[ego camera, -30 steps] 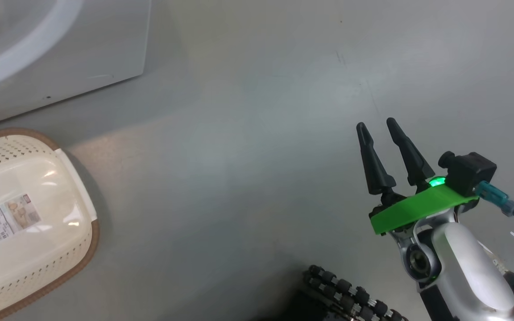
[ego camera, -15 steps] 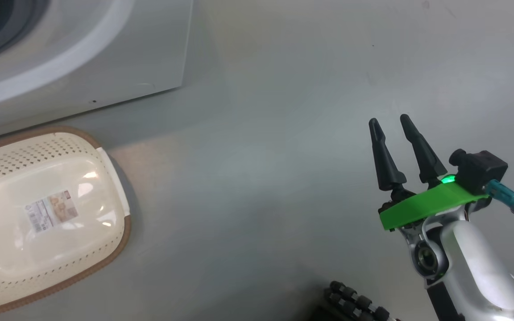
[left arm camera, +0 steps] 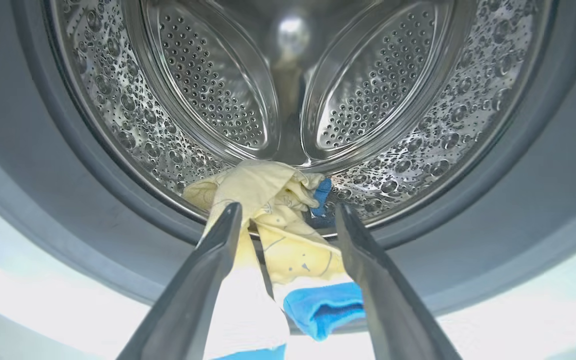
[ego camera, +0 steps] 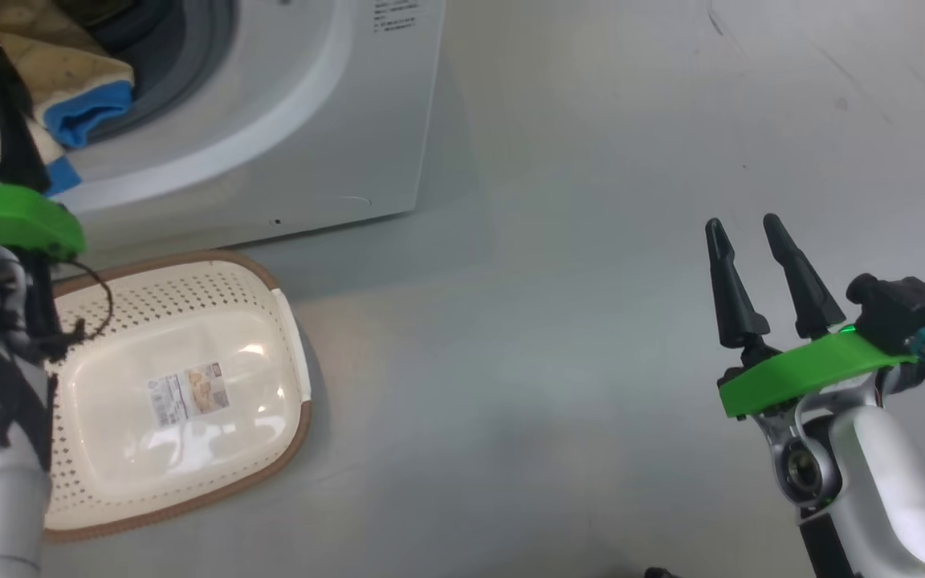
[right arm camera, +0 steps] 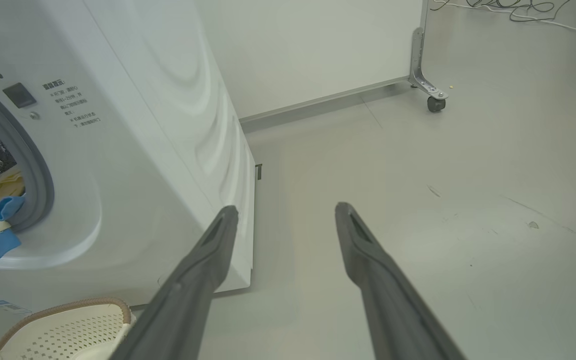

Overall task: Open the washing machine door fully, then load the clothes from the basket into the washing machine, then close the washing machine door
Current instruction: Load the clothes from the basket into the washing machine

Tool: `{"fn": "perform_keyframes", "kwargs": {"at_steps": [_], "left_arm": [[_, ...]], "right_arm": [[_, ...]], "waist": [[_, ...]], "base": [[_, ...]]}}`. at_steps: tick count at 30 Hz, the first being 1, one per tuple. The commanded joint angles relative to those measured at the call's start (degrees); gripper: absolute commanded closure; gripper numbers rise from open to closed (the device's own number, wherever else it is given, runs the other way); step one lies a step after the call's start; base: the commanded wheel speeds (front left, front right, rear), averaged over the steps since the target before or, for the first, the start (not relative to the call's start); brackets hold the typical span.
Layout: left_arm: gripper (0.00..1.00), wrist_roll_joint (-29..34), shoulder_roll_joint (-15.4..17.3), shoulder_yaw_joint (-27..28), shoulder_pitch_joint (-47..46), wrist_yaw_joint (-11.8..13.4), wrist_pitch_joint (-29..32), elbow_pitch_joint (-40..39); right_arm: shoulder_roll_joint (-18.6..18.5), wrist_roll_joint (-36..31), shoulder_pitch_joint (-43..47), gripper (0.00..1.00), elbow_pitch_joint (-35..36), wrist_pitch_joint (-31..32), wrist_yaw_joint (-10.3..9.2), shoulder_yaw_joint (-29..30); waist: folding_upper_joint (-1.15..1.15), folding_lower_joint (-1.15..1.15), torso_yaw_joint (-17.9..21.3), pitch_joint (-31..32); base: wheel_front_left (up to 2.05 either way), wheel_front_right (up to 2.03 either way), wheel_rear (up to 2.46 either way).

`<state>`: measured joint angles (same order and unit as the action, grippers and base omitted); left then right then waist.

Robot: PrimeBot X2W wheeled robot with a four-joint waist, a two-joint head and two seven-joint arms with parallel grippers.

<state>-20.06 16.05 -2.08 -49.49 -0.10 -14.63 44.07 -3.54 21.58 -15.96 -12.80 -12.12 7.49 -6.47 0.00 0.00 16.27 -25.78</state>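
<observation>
The washing machine point(ego camera: 350, 120) stands at the upper left with its mouth uncovered; the washing machine door is out of view. Pale yellow and blue clothes point(ego camera: 85, 112) hang out over the grey gasket point(left arm camera: 543, 175), partly inside the steel drum point(left arm camera: 208, 90). My left gripper point(left arm camera: 288, 212) is open at the mouth, its fingers on either side of the draped clothes point(left arm camera: 268, 190). The cream basket point(ego camera: 189, 293) sits on the floor below the machine with nothing in it. Out to the right, my right gripper point(ego camera: 743, 223) hovers open over bare floor.
In the right wrist view, the machine's white side point(right arm camera: 193, 125) is to the left of my right gripper point(right arm camera: 285, 212), and the basket point(right arm camera: 68, 325) is at the lower left. A panel on a caster point(right arm camera: 435, 102) and cables point(right arm camera: 518, 10) lie further back.
The head camera has swung, bringing the machine's mouth, the hanging clothes and my left arm into view. The right gripper stays open in the same pose.
</observation>
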Motion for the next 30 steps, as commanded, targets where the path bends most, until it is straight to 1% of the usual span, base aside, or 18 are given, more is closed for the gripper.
{"fn": "perform_keyframes", "kwargs": {"at_steps": [1, 7, 14, 18, 30], "left_arm": [[0.00, 0.6, 1.4, 1.7, 1.7, 0.4, -0.4, -3.5], [0.00, 2.4, -2.6, 2.0, 14.3, 0.8, -0.4, -12.6], [0.00, 4.8, -5.7, 1.8, 27.7, 1.7, -0.4, -20.8], [0.00, 6.2, -6.8, 1.6, 32.3, 1.8, -0.4, -23.9], [0.00, 8.5, -8.4, 1.1, 43.3, 2.8, -0.4, -30.2]], "right_arm": [[-1.2, -0.8, 1.5, 0.00, 1.9, 0.5, 0.00, -0.3], [-2.1, -1.3, 3.4, 0.00, 2.5, 2.2, 0.00, 0.6], [-3.5, -1.9, 5.9, 0.00, 3.5, 4.6, 0.00, 1.4], [-3.9, -2.2, 7.7, 0.00, 3.8, 5.9, 0.00, 2.0], [-4.4, -2.2, 12.8, 0.00, 5.6, 8.7, 0.00, 2.3]], "waist": [[0.00, 0.00, -2.4, 2.8], [0.00, 0.00, -5.6, 7.9], [0.00, 0.00, -9.0, 13.3], [0.00, 0.00, -10.8, 16.5], [0.00, 0.00, -12.8, 23.7]], "base": [[0.00, 0.00, 0.00], [0.00, 0.00, 0.00], [0.00, 0.00, 0.00], [0.00, 0.00, 0.00], [0.00, 0.00, 0.00]]}}
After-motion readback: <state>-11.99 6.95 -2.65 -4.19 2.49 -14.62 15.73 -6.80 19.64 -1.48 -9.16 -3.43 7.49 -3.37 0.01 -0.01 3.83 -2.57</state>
